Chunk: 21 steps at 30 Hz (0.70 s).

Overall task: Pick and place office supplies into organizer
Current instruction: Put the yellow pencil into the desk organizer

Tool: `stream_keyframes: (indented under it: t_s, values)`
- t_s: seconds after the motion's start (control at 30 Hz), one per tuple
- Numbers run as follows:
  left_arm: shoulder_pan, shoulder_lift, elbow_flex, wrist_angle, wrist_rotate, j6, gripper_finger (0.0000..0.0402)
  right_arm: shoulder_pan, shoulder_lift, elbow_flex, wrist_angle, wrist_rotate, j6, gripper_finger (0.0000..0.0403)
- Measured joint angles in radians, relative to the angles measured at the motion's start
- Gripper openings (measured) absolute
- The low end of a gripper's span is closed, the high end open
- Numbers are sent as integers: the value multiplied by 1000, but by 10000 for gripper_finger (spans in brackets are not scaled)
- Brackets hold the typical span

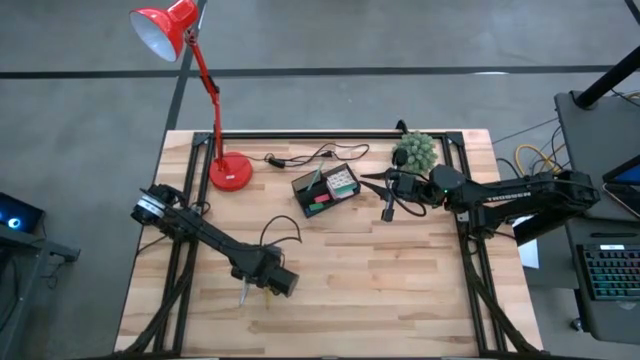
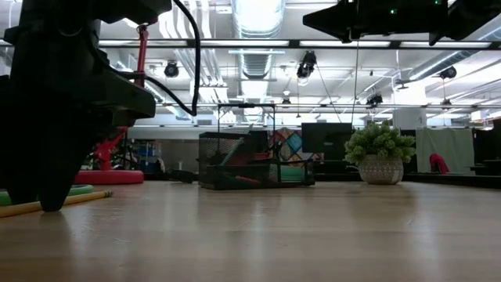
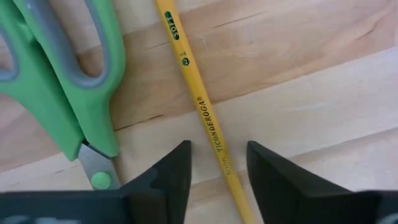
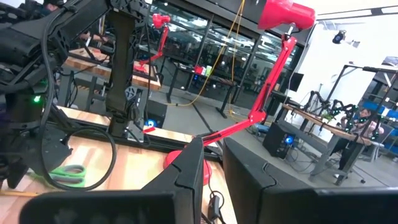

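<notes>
My left gripper is open and points down at the table's near left part. Its two fingers stand on either side of the yellow pencil, which lies flat on the wood. I cannot see them touch it. The green-handled scissors lie flat right beside the pencil. The black organizer stands at the table's far middle with several coloured items in it. My right gripper hangs high above the table, right of the organizer. Its fingers are a narrow gap apart and hold nothing.
A red desk lamp stands on its round base at the far left, with a black cord trailing toward the organizer. A small green plant sits in a pot at the far right. Bare wood lies at the near middle and right.
</notes>
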State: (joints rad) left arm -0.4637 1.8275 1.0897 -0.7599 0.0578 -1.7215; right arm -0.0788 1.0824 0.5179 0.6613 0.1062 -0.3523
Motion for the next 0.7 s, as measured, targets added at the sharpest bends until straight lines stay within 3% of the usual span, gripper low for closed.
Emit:
stream_keyframes:
  t_s: [0.47,0.7]
  values:
    - [-1,2,-11,-8,11,35,17,0,0,0,0,0,0,52]
    - [-1,-5,-7,-11,15,73,5,0,0,0,0,0,0,52]
